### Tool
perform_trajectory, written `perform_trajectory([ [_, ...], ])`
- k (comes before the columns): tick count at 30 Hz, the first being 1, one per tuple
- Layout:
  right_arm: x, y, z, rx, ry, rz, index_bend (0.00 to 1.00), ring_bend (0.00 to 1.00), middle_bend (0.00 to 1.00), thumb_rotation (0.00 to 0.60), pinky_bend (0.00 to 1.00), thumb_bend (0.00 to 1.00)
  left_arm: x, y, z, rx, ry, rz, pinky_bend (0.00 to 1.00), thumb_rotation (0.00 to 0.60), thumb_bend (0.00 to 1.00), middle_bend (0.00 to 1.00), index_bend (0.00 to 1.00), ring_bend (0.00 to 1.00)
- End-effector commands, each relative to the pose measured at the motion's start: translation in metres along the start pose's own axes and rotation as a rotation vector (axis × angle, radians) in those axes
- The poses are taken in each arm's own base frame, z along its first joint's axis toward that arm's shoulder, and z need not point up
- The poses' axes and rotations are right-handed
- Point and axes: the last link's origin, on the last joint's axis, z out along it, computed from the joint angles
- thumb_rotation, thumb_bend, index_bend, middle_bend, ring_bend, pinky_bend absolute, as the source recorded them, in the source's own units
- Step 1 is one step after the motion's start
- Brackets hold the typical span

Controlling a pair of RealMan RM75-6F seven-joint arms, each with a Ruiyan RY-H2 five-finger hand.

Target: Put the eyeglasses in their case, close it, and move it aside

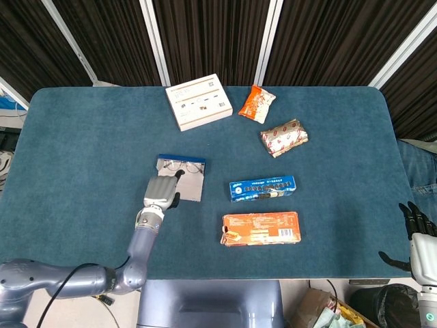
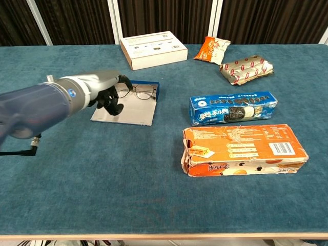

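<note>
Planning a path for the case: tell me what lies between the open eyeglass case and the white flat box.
Only bare blue tabletop between the open blue eyeglass case and the white flat box, as the head view shows.
</note>
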Motion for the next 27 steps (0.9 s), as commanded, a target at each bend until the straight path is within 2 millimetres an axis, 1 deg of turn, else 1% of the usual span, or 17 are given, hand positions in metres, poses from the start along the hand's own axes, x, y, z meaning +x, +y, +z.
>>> perform_trajectory([
  [1,0.0,0.0,0.0,-0.004,0.001,0.002,0.05,0.11,0.0,0.6,0.16,0.2,0.004,-0.017,-0.016,-0.019,-0.002,0.064,0.41,0.6,0.31,0.41,0.18,0.33],
  [2,0.0,0.0,0.0,-0.005,0.0,0.003,0.05,0.11,0.0,0.6,0.16,0.2,0.005,-0.019,-0.018,-0.021,0.001,0.072,0.34,0.6,0.29,0.34,0.16,0.25],
  [4,0.0,0.0,-0.001,-0.006,-0.001,0.006,0.05,0.11,0.0,0.6,0.16,0.2,0.006,-0.025,-0.02,-0.026,0.016,0.097,0.25,0.6,0.25,0.25,0.13,0.14],
  [5,0.0,0.0,-0.001,-0.006,-0.002,0.007,0.05,0.11,0.0,0.6,0.16,0.2,0.005,-0.028,-0.021,-0.032,0.025,0.11,0.21,0.6,0.23,0.21,0.12,0.11],
  [7,0.0,0.0,-0.001,-0.005,-0.002,0.006,0.05,0.11,0.0,0.6,0.16,0.2,0.004,-0.031,-0.021,-0.045,0.04,0.125,0.18,0.6,0.21,0.19,0.11,0.08],
  [12,0.0,0.0,-0.001,-0.008,-0.002,0.011,0.05,0.11,0.0,0.6,0.16,0.2,-0.005,-0.039,-0.02,-0.099,0.113,0.227,0.13,0.6,0.18,0.14,0.09,0.02],
  [14,0.001,0.0,-0.001,-0.007,-0.001,0.012,0.05,0.11,0.0,0.6,0.16,0.2,-0.008,-0.041,-0.019,-0.112,0.13,0.238,0.1,0.6,0.18,0.12,0.07,0.0],
  [16,0.0,0.0,-0.001,-0.008,-0.003,0.015,0.05,0.11,0.0,0.6,0.16,0.2,-0.009,-0.041,-0.016,-0.126,0.156,0.249,0.08,0.6,0.16,0.11,0.06,0.0],
  [20,0.001,0.0,-0.001,-0.007,-0.005,0.018,0.05,0.11,0.0,0.6,0.16,0.2,-0.014,-0.041,-0.012,-0.149,0.201,0.256,0.08,0.6,0.15,0.1,0.05,0.0],
  [24,0.0,0.0,-0.001,-0.005,-0.007,0.019,0.05,0.11,0.0,0.6,0.16,0.2,-0.024,-0.041,-0.007,-0.151,0.182,0.251,0.1,0.6,0.15,0.1,0.05,0.0],
  [27,0.001,0.0,-0.001,-0.007,-0.005,0.021,0.05,0.11,0.0,0.6,0.16,0.2,-0.027,-0.041,-0.004,-0.147,0.192,0.267,0.11,0.6,0.15,0.1,0.05,0.0],
])
